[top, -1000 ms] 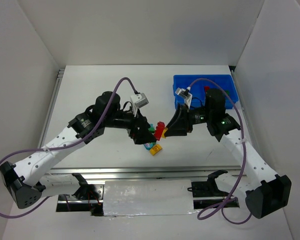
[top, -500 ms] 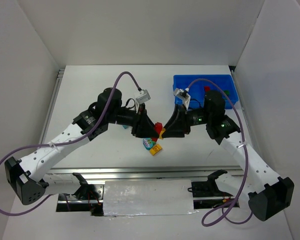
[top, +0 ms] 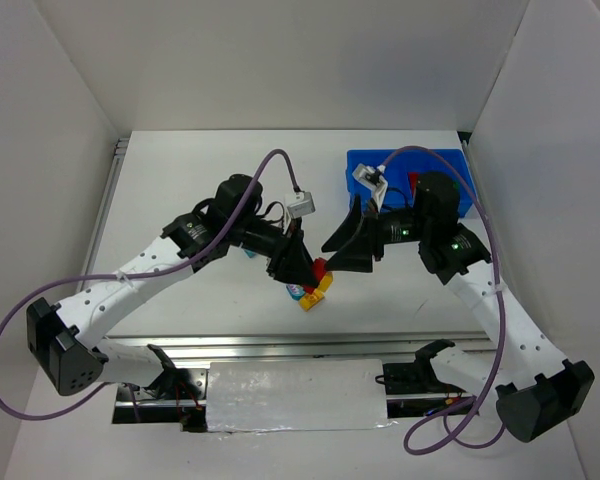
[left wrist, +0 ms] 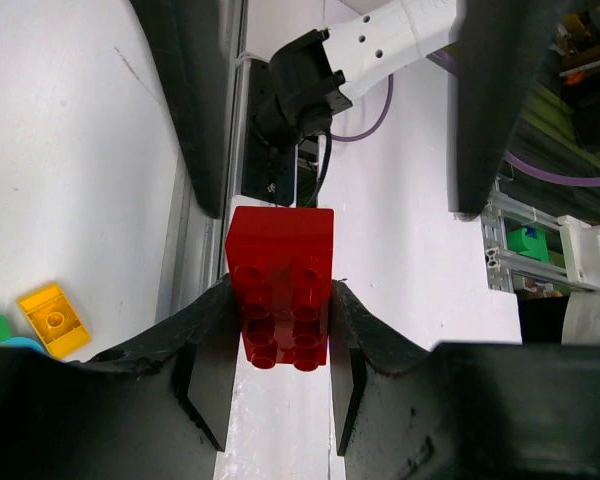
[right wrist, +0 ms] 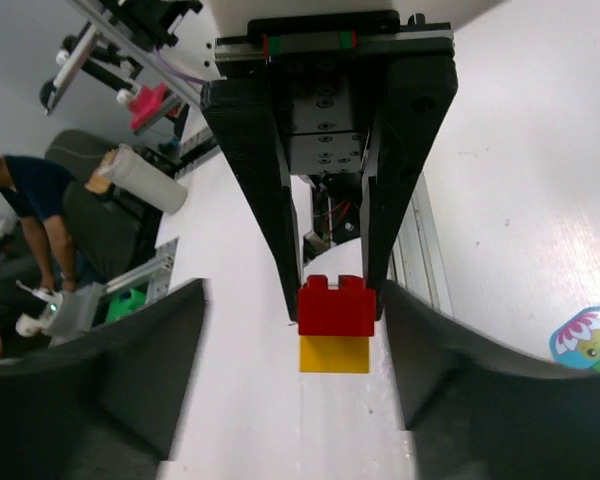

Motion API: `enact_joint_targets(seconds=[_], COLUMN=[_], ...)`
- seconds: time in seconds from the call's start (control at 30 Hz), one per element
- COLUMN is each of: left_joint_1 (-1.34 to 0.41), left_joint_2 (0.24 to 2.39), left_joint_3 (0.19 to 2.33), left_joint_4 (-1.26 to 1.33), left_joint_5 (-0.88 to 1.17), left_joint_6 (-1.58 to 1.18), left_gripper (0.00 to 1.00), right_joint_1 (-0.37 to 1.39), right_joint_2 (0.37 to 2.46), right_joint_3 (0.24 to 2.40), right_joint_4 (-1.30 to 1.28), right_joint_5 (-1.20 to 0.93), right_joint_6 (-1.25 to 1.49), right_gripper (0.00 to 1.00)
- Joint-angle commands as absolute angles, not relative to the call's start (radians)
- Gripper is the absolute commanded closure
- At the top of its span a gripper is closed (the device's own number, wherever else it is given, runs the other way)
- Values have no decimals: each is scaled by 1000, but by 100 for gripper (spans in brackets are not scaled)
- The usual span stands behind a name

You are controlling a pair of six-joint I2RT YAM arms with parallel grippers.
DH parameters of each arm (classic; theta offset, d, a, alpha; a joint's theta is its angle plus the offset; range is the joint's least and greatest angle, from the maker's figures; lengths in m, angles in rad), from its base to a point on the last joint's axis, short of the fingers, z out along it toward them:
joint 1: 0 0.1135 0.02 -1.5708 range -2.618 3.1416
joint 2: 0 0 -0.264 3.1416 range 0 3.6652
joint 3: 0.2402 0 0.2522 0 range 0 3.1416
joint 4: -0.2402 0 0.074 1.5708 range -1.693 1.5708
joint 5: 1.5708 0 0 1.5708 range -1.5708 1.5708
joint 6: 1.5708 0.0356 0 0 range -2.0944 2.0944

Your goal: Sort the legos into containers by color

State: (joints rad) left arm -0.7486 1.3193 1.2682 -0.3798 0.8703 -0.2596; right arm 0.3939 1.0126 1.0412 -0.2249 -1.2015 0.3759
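Left end effector tight on red brick, yellow piece perhaps beneath; right end effector wide.

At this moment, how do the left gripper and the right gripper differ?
The left gripper is shut on the red lego; the right gripper is open and holds nothing. The left gripper clamps the lego's sides; the right gripper's jaws stand wide of it. Both face each other above the table.
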Motion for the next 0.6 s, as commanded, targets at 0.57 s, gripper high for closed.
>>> enact_joint_targets(seconds=[0.57], left_joint_1=[-752], left_joint_2=[1322], left_joint_3=[1333], left_joint_4=[-342], left_joint_5=[945], left_joint_6=[-229], left_gripper=[100], right_joint_1=[439], right_joint_2=[1055], right_joint_3=[1089], right_joint_4=[-382], right_joint_5=[-1167], right_joint_6=[267], right_gripper=[19])
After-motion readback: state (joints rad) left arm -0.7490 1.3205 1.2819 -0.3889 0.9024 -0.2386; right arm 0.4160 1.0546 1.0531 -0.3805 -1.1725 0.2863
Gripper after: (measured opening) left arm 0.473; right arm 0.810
